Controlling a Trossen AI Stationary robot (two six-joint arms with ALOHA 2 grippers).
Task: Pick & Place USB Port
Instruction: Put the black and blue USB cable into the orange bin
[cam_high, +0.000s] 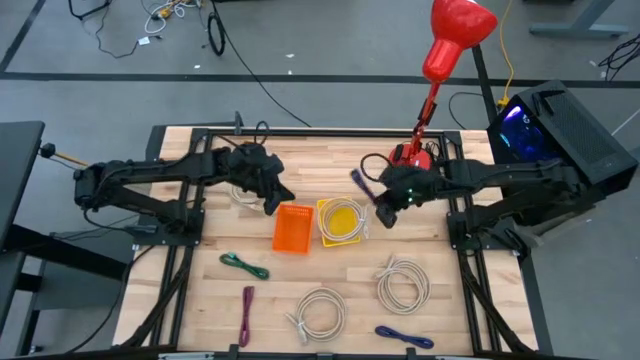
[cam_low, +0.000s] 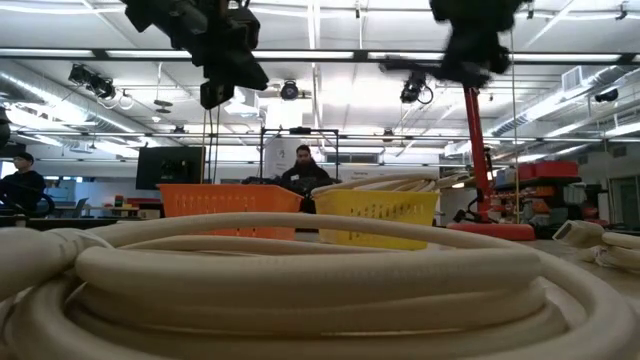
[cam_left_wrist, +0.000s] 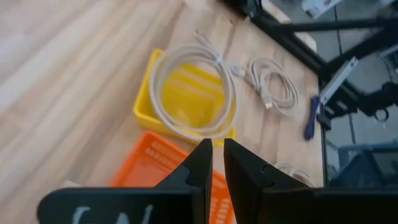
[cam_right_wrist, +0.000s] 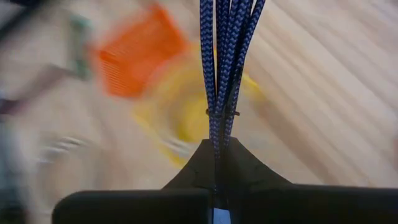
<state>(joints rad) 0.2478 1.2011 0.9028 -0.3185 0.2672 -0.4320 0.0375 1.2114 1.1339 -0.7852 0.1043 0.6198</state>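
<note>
Right gripper (cam_right_wrist: 217, 149) clamped on blue braided cable (cam_right_wrist: 227, 56), clearest in right wrist view; left gripper (cam_left_wrist: 216, 158) nearly closed, empty.

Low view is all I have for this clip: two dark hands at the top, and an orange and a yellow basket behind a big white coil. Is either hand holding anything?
Observer: Yes. The right hand is shut on a blue braided cable folded into a bundle.
Operator: And the left one?
Observer: The left hand is slightly open with nothing between its fingers.
Operator: Is anything in the orange basket?
Observer: From above, the orange basket shows nothing inside.
</note>
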